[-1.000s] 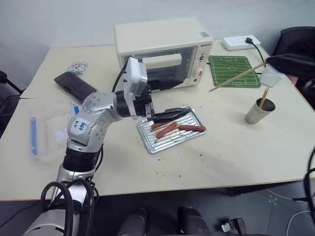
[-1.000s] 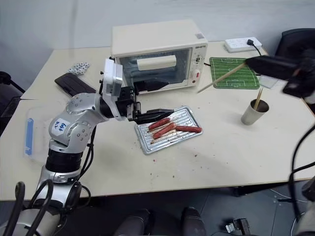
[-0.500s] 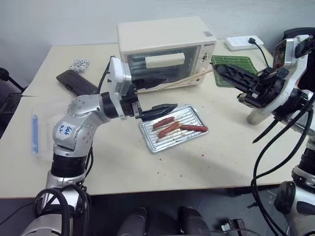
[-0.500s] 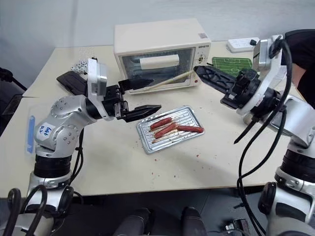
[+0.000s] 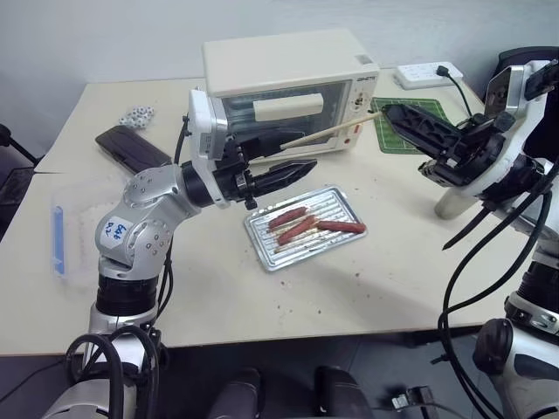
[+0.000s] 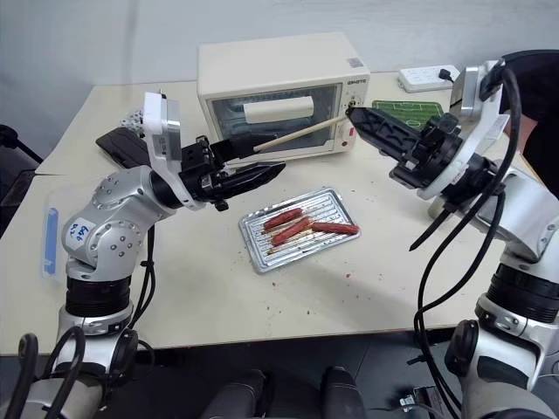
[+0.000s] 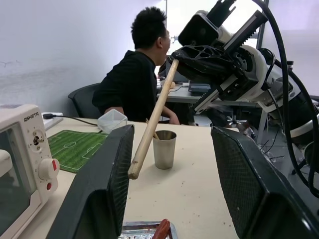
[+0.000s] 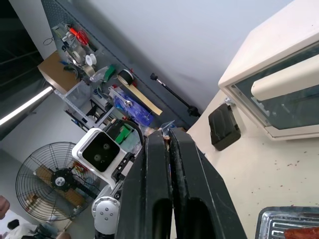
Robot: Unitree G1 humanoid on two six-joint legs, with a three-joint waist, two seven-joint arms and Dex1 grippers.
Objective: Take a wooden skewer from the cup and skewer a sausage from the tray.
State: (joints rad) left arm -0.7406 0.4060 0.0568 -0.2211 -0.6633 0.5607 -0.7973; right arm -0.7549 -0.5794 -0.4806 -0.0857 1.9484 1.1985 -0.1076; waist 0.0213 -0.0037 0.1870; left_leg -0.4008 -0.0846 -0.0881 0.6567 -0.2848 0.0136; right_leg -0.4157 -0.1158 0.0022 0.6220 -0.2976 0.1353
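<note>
The tray (image 5: 302,229) holds three sausages (image 5: 341,227), the right end effector (image 6: 354,118) is clamped on a skewer (image 6: 301,133), and the left end effector (image 5: 301,157) has its fingers apart.

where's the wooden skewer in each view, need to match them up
Left eye view: the wooden skewer slants across the toaster oven front, held by the right gripper.
Right eye view: the same slant, its free end by the left gripper.
Left wrist view: a diagonal stick in front of the cup.
Right wrist view: I can't make it out.
Shared landmark: the toaster oven.
</note>
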